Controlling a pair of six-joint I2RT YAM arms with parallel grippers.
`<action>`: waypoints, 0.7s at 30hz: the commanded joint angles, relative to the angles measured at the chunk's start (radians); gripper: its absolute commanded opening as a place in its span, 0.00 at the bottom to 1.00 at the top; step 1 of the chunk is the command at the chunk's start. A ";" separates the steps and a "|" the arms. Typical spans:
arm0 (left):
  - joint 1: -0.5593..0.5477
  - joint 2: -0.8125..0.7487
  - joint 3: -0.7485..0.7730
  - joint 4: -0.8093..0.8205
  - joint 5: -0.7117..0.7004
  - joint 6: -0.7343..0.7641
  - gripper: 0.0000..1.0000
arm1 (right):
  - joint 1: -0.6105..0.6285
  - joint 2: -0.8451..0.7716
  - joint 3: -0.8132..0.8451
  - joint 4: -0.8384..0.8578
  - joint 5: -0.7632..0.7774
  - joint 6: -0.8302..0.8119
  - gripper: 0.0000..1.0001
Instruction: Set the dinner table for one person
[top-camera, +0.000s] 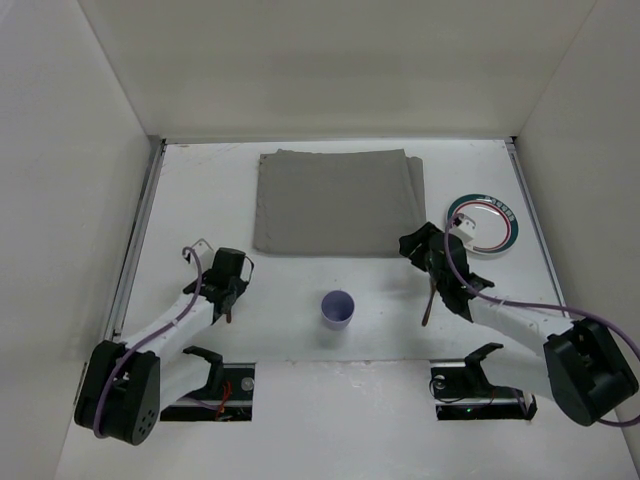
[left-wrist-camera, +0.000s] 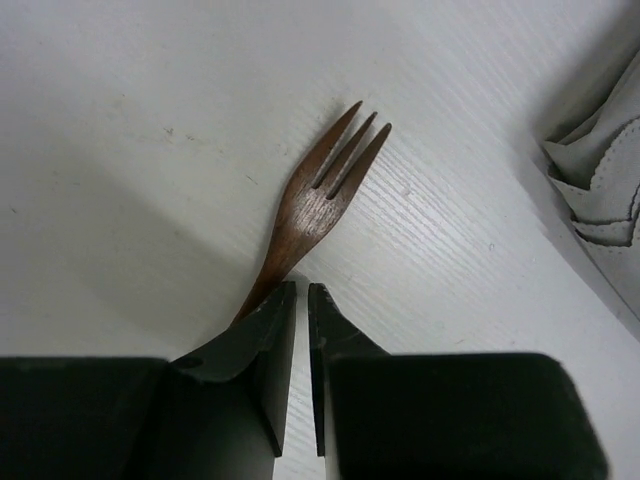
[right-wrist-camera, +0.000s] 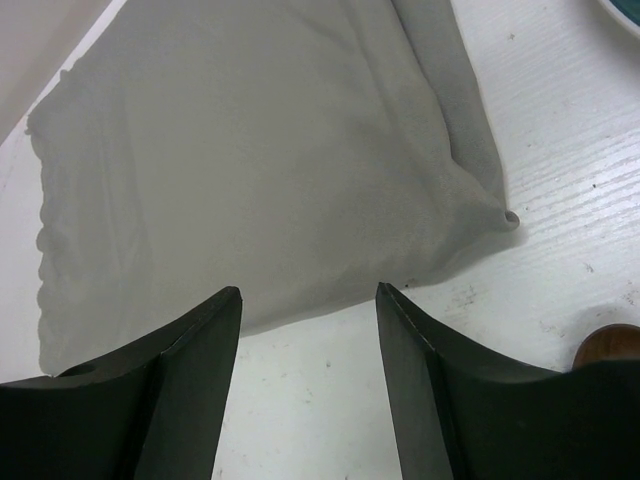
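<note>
The white dinner table carries a grey cloth mat at the back middle. A white plate with a teal rim lies to its right, and a purple cup stands at the front middle. A brown wooden fork lies flat on the table. Its handle runs under my left gripper's left finger. That gripper's jaws are shut to a thin gap with nothing between them. My right gripper is open and empty, low over the table just short of the mat, near its right corner.
A second brown wooden utensil lies beside my right arm; its end shows in the right wrist view. The mat's folded corner is right of the fork. White walls enclose the table; metal rails run along its sides.
</note>
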 joint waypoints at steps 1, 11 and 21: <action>0.000 -0.021 0.001 -0.046 0.014 0.058 0.12 | 0.011 0.023 0.026 0.039 0.008 -0.001 0.64; -0.184 0.174 0.204 0.221 0.055 -0.055 0.40 | -0.021 0.218 0.088 0.036 -0.036 0.169 0.68; -0.168 0.432 0.270 0.405 0.088 -0.135 0.44 | -0.021 0.322 0.099 0.067 -0.045 0.247 0.65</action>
